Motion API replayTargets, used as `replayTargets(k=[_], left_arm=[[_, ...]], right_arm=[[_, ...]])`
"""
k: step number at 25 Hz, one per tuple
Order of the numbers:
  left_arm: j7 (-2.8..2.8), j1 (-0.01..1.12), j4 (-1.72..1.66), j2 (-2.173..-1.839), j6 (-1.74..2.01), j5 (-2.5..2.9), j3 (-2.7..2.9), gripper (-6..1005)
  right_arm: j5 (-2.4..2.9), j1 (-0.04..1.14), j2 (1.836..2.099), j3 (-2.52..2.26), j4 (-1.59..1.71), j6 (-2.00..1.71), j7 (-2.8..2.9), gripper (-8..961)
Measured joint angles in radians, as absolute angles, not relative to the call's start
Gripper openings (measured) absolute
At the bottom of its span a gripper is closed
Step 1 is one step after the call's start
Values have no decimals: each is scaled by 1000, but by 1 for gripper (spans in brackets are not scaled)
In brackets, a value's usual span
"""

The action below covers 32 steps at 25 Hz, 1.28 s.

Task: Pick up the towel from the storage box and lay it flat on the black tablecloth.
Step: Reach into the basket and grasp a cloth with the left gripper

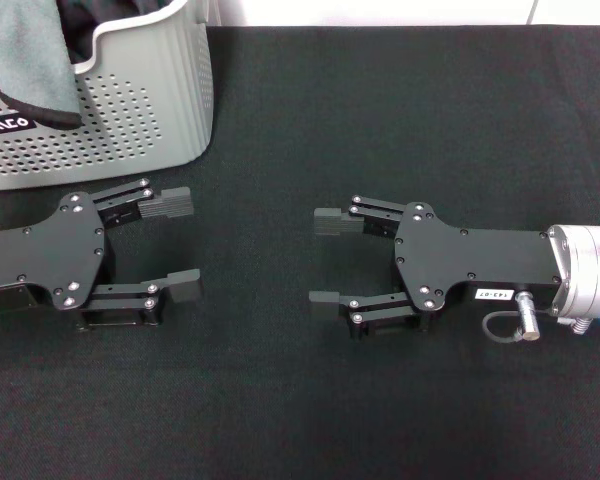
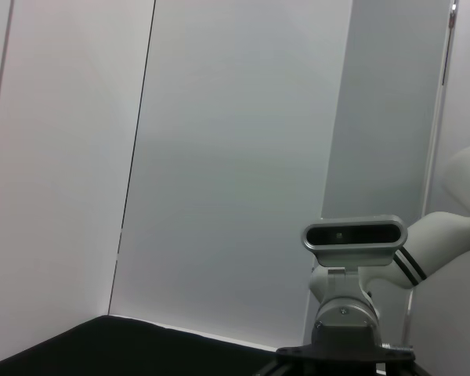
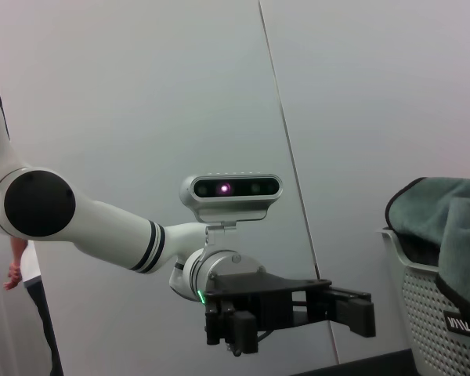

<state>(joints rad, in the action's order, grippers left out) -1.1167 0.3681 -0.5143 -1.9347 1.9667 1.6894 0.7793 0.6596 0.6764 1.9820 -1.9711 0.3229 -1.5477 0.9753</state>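
Towel [image 1: 30, 70] sits in the box [image 1: 130, 120], bunched, one grey-green fold with black edging draped over the near rim and hanging down the perforated front wall, partly covering the black label. Right wrist view shows the same: towel [image 3: 446, 227] heaped above the box [image 3: 439, 313] rim and spilling over its side. Box stands at the far left of the tablecloth [image 1: 380, 110], which covers the rest of the work surface.

Left gripper [image 1: 183, 245] is held well above the tablecloth just in front of the box, fingers spread apart, nothing between them. Right gripper [image 1: 326, 260] is level with it, facing it across a bare gap of cloth, fingers also spread, holding nothing. Neither touches towel or box.
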Motion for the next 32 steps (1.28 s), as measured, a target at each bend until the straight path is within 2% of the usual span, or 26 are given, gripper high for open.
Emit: replayTargets(k=[13, 21, 29, 32], left_arm=[[-1119, 359, -512, -1937, 1950, 1686, 772, 870], [-1286, 350, -559, -1949, 1899, 1683, 474, 871], [-1574, 308, -923, -1994, 1843, 1687, 189, 871], [-1661, 292, -1085, -2026, 1750, 1684, 131, 870]], right_arm=[[654, 669, 1985, -1969, 326, -1548, 954, 885], [655, 649, 1986, -1945, 319, -1545, 943, 885], [658, 638, 1989, -1921, 309, -1516, 924, 885], [659, 638, 1989, -1921, 309, -1495, 924, 885]])
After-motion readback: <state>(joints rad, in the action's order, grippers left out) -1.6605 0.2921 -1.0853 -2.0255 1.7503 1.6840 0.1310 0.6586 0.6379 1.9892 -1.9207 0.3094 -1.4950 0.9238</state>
